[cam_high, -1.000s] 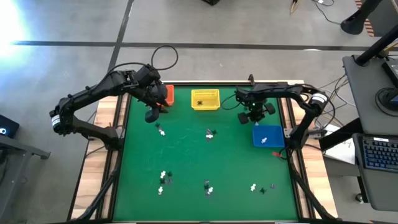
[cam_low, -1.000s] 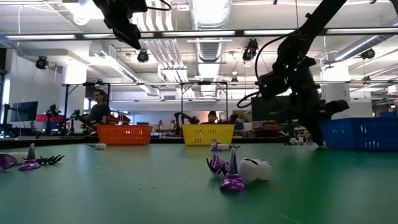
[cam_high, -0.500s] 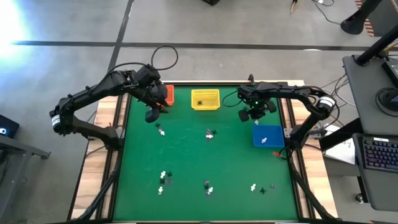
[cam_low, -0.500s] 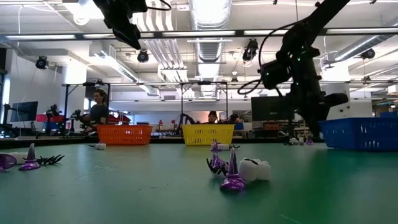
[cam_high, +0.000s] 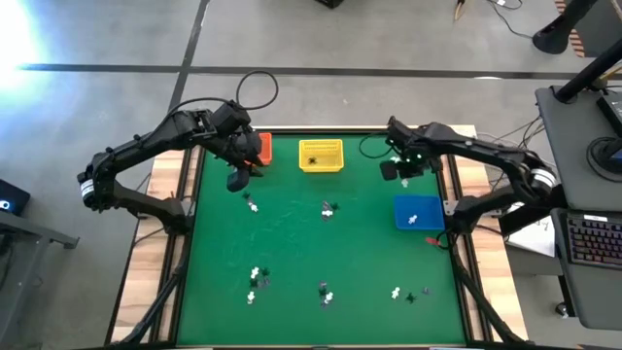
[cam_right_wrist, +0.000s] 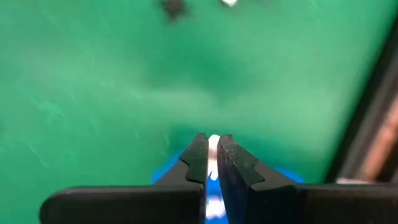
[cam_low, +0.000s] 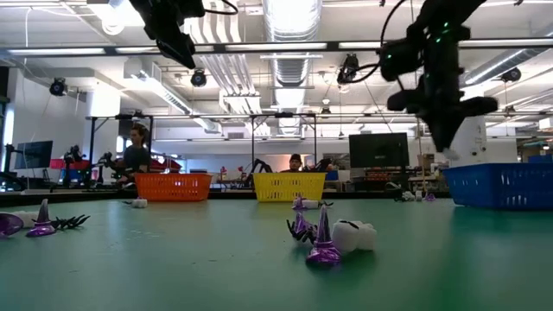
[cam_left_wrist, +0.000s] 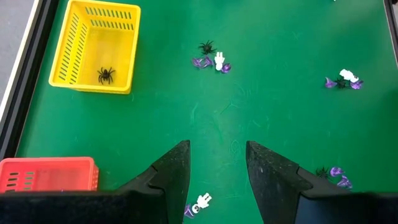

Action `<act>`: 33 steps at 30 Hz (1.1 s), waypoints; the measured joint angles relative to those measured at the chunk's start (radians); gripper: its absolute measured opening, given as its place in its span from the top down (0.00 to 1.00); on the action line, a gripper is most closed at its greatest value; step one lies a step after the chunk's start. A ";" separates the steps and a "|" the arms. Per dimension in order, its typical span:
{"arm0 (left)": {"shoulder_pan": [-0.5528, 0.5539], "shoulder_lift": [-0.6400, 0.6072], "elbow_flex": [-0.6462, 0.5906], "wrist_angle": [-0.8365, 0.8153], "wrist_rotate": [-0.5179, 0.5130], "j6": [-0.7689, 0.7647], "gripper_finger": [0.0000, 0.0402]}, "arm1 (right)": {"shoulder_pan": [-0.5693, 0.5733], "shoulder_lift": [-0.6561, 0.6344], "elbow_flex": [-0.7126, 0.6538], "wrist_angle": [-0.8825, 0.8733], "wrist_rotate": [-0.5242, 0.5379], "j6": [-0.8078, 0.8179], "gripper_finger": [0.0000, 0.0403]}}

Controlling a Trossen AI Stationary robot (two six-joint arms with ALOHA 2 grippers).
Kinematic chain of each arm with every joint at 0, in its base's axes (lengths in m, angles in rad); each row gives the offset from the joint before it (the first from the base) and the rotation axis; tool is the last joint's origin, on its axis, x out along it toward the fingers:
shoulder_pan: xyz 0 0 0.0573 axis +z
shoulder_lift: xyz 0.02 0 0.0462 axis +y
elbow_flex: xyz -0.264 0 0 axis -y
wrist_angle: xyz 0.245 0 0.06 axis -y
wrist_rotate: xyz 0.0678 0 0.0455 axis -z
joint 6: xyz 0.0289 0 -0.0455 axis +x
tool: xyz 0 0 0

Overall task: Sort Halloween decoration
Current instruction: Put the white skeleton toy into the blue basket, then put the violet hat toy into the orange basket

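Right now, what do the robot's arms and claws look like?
Both arms are dark, almost black, built from slim tubes joined by chunky round joints. Each has a white band near its lower end, and thin black cables loop beside them. The left claw has two flat black fingers that taper toward the tips. The right claw has the same black fingers, and a small green light glows on that arm.

The Halloween decoration (cam_high: 328,209) lies as tiny white, black and purple trinkets in 6 small clusters on the green mat: 2 toward the middle, 3 along the near edge, 1 toward the far right. At table height the nearest cluster shows a purple cone standing upright against a white piece. 1 black spider (cam_left_wrist: 106,75) sits inside the yellow basket (cam_left_wrist: 74,40)
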 joint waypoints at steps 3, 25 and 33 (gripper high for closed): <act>0.000 0.000 0.000 -0.001 0.000 0.000 0.66 | 0.032 -0.049 0.000 -0.086 -0.002 0.029 0.97; 0.000 0.000 0.000 -0.001 0.000 0.008 0.66 | 0.305 -0.044 -0.113 -0.031 -0.125 0.227 0.98; 0.000 0.000 0.000 -0.009 -0.003 0.005 0.66 | 0.308 -0.020 -0.100 -0.021 -0.050 0.258 0.98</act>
